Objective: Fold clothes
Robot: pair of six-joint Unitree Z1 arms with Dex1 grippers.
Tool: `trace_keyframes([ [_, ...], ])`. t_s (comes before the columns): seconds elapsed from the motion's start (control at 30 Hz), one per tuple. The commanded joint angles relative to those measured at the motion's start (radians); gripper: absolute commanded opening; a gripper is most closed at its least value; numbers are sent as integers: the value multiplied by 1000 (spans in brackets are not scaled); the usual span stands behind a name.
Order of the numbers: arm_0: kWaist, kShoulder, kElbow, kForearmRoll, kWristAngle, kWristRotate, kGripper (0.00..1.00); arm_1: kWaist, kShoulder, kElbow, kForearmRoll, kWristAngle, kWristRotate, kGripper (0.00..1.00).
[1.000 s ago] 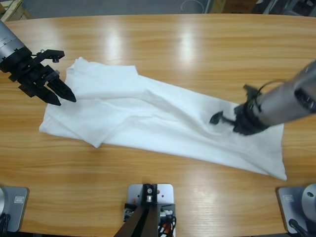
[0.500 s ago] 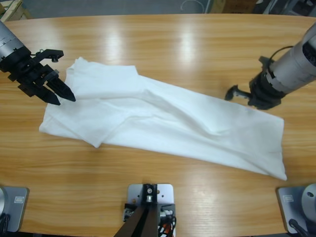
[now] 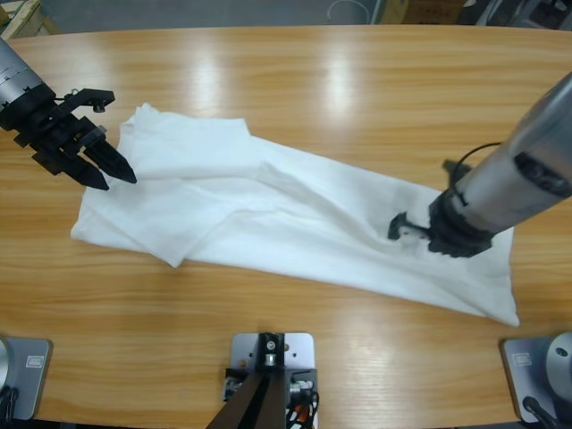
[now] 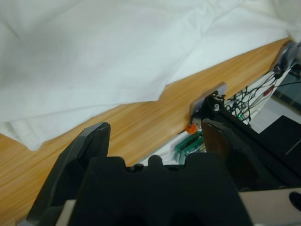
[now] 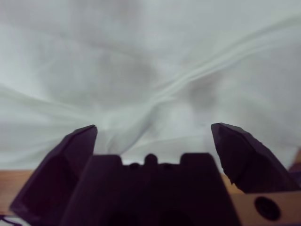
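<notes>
The white T-shirt [image 3: 295, 223] lies crumpled across the middle of the wooden table [image 3: 357, 80], stretching from centre left to lower right. At the left edge, the left gripper [image 3: 112, 165] hangs over its corner, jaws spread. The right gripper [image 3: 402, 228] moves over the shirt's right end, jaws apart, holding nothing.
</notes>
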Motion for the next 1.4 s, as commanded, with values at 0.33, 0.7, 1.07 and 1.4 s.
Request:
trace_keyframes([
  [0.33, 11, -6, 30, -11, 12, 0, 757, -109, 104, 15, -79, 13, -169, 1000],
  [0.7, 14, -7, 30, -11, 15, 0, 757, -254, 193, -204, 64, -52, -336, 1000],
  [1.07, 23, -8, 30, -11, 15, 0, 757, -317, 154, -308, 177, -111, -384, 1000],
  [1.4, 21, -9, 30, -11, 15, 0, 757, -422, -495, 203, -207, -11, -247, 1000],
])
